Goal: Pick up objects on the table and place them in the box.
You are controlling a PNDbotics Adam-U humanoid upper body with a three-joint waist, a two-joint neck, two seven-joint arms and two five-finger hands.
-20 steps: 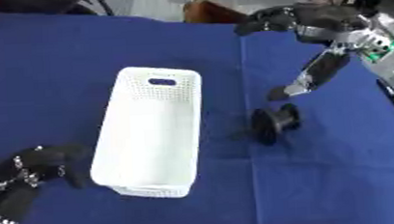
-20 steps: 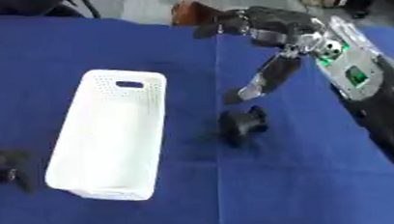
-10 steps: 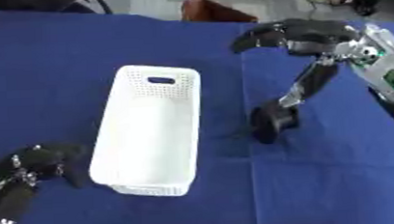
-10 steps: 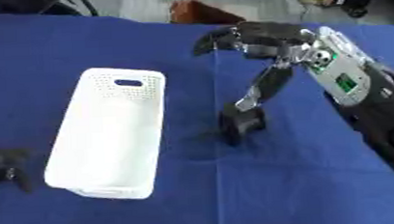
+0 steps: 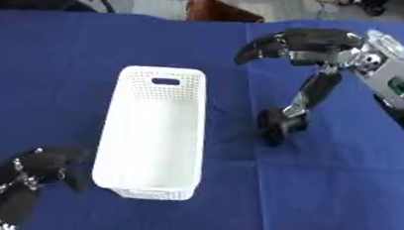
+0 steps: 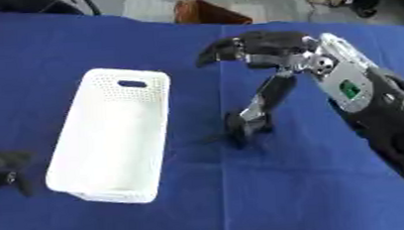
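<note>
A white perforated box (image 5: 154, 134) lies lengthwise on the blue tablecloth, with nothing showing inside it. Right of it a small black object (image 5: 275, 125) stands on the cloth. My right hand (image 5: 310, 49) hovers above and behind that object, fingers spread and curved over it, and its thumb reaches down to touch the object's top. The hand holds nothing. My left hand (image 5: 34, 168) hovers at the lower left, beside the box's near corner, fingers curled, apart from everything.
The blue cloth (image 5: 331, 189) covers the whole table, with a seam running down the middle. A brown chair back (image 5: 222, 11) stands beyond the far edge.
My right hand has moved left and down toward the black object, its thumb now reaching the object's top. The left hand has barely shifted.
</note>
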